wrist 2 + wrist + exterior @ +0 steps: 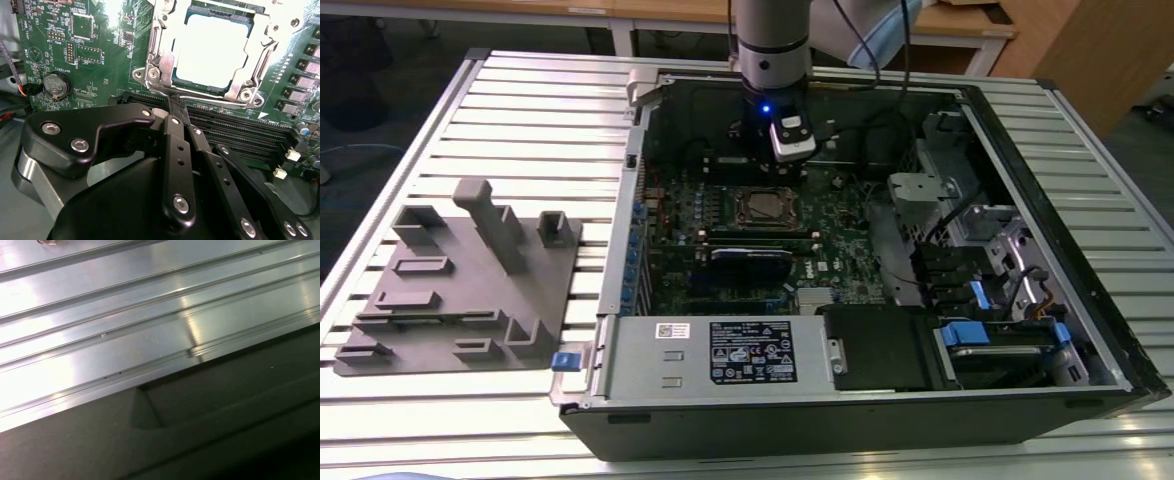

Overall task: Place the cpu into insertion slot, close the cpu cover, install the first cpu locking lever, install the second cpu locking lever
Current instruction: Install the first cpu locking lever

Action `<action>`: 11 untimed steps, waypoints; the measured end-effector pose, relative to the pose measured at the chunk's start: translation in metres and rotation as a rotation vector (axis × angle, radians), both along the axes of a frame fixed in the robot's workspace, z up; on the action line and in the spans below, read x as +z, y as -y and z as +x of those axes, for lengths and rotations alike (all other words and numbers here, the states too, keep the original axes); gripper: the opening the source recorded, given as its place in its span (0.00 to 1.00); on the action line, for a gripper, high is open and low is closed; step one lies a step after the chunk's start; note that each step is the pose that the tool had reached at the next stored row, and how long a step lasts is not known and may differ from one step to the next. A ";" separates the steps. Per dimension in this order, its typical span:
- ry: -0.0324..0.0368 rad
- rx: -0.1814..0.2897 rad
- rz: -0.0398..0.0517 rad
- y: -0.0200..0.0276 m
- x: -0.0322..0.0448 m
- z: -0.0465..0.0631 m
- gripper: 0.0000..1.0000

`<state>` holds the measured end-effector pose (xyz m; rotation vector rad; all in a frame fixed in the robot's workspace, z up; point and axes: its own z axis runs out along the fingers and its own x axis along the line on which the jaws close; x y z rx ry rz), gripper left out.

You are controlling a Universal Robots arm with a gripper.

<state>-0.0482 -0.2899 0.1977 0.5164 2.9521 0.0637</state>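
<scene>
In the second wrist view the cpu (210,50) lies flat in the insertion slot (235,20), its pale top glaring. The cpu cover (262,55) lies down around it as a silvery frame. A thin metal locking lever (210,98) runs along the socket edge nearest the gripper. My gripper (176,106) has its black fingers (172,150) drawn together, and the tips touch that edge by the lever's end. In the exterior view the gripper (781,165) hangs inside the open computer case, just behind the insertion slot (765,205).
Long black memory slots (240,130) and a coin battery (55,85) lie close to the fingers. Case walls, cables and drive bays (974,260) surround the board. A grey parts fixture (467,280) sits on the slatted table (100,315) at the exterior view's left.
</scene>
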 end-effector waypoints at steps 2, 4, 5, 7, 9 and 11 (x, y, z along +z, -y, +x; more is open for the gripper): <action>0.0001 0.000 0.0002 0.0000 0.0000 0.000 0.11; -0.0001 0.000 0.0000 0.0001 0.0001 0.000 0.11; -0.0001 0.000 0.0000 0.0002 0.0001 0.000 0.11; -0.0001 0.000 0.0000 0.0002 0.0001 0.000 0.11; -0.0001 0.000 0.0001 0.0003 0.0001 0.000 0.11; 0.0000 0.000 0.0005 0.0005 0.0001 0.000 0.11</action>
